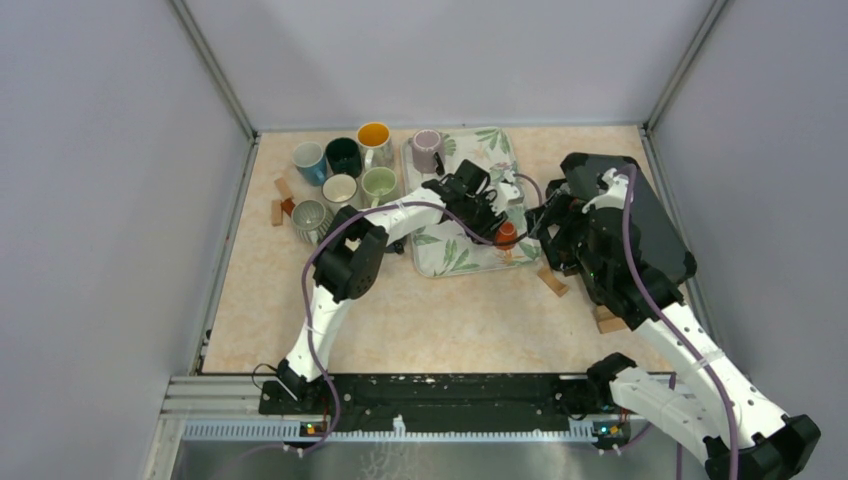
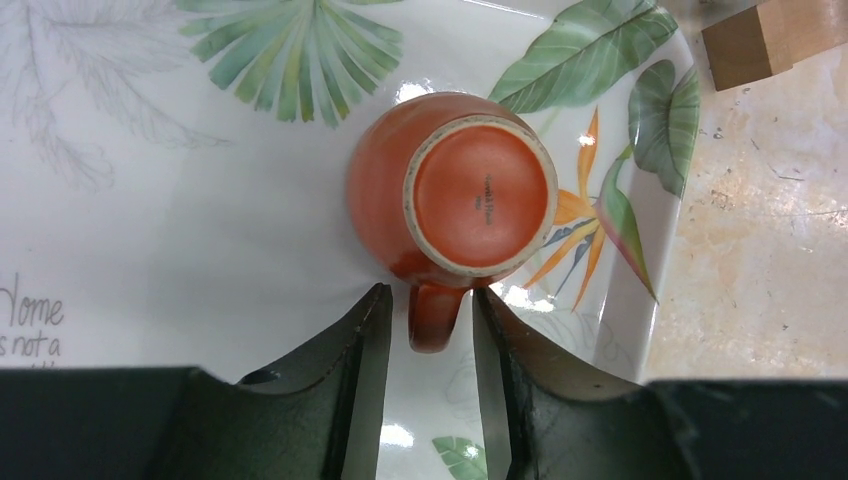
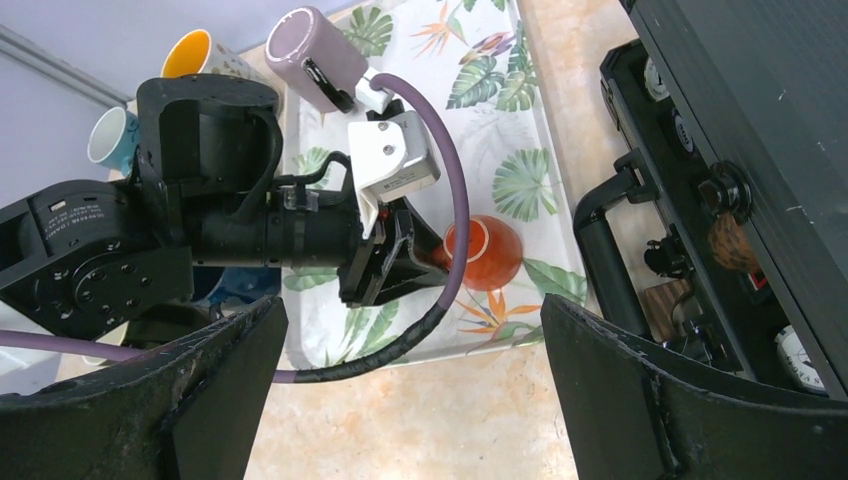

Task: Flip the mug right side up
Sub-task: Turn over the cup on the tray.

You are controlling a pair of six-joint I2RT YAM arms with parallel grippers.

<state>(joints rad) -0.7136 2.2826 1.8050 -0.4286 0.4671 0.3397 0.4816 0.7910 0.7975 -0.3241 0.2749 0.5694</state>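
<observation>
An orange mug (image 2: 450, 190) stands upside down on the leaf-printed tray (image 2: 150, 200), its base facing up and its handle (image 2: 437, 315) pointing at my left gripper. My left gripper (image 2: 428, 300) is open, one finger on each side of the handle, with small gaps. The mug also shows in the top view (image 1: 506, 234) and in the right wrist view (image 3: 485, 252). My right gripper (image 3: 415, 330) is open and empty, above the table just off the tray's right edge; in the top view (image 1: 548, 222) it hangs right of the mug.
A mauve mug (image 1: 427, 149) stands on the tray's far end. Several mugs (image 1: 343, 172) stand left of the tray. A black case (image 1: 640, 215) lies open to the right. Wooden blocks (image 1: 552, 283) lie near the tray and at far left (image 1: 280, 205).
</observation>
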